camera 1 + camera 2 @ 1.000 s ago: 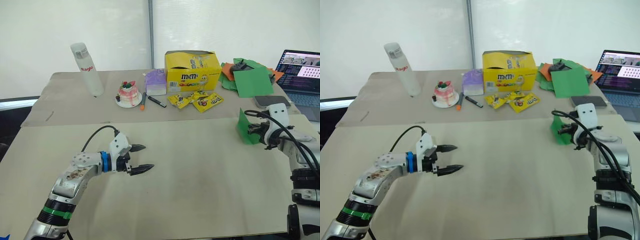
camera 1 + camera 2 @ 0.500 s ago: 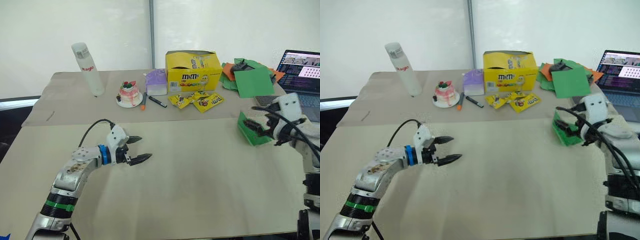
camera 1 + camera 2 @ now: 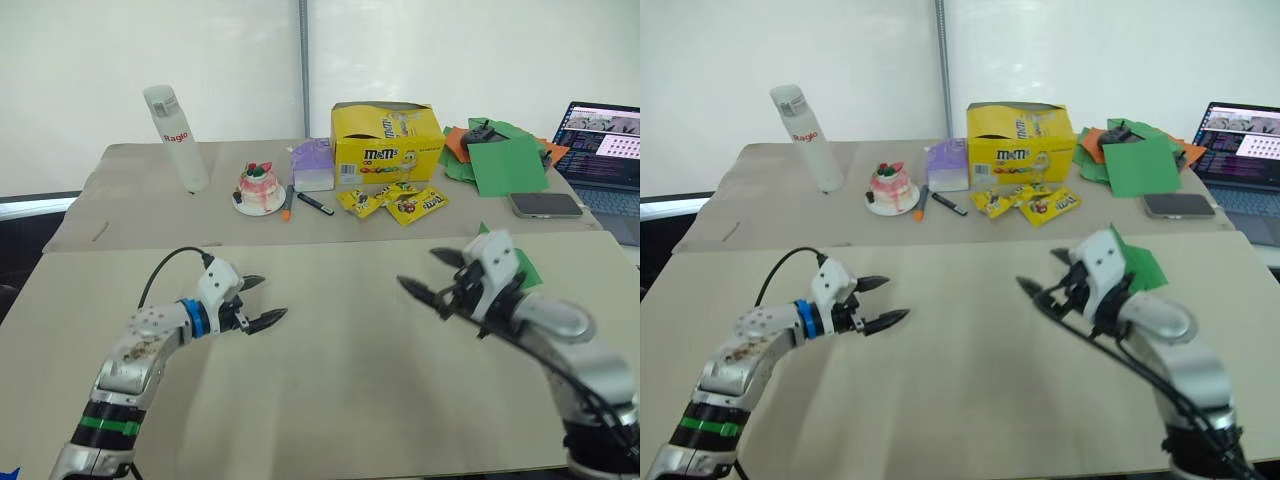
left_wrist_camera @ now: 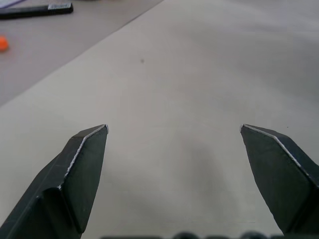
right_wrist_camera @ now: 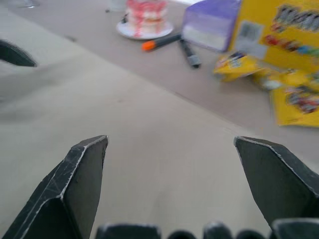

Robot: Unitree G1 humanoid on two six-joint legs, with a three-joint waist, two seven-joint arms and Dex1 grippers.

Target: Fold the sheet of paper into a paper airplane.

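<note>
The sheet of paper (image 3: 526, 268), bright green, rests at the table's right side just behind my right wrist, which hides most of it, so I cannot tell its folds. My right gripper (image 3: 420, 269) is open and empty over the bare tabletop, left of the paper, pointing toward the table's middle; its open fingers (image 5: 79, 174) frame bare table. My left gripper (image 3: 272, 297) hovers open over the left half of the table, its fingers (image 4: 82, 164) spread with nothing between them. The two grippers face each other, well apart.
Along the back stand a white bottle (image 3: 175, 135), a small cake on a plate (image 3: 257, 187), a purple box (image 3: 312, 163), markers (image 3: 300, 203), a yellow candy box (image 3: 385, 140) and candy packets (image 3: 395, 200). Back right: a heap of green and orange sheets (image 3: 500, 155), a phone (image 3: 545, 204), a laptop (image 3: 605, 150).
My right gripper opened, let go of the green paper and swung left toward the table's middle, leaving the paper behind it. My left gripper drifted slightly left and stayed open.
</note>
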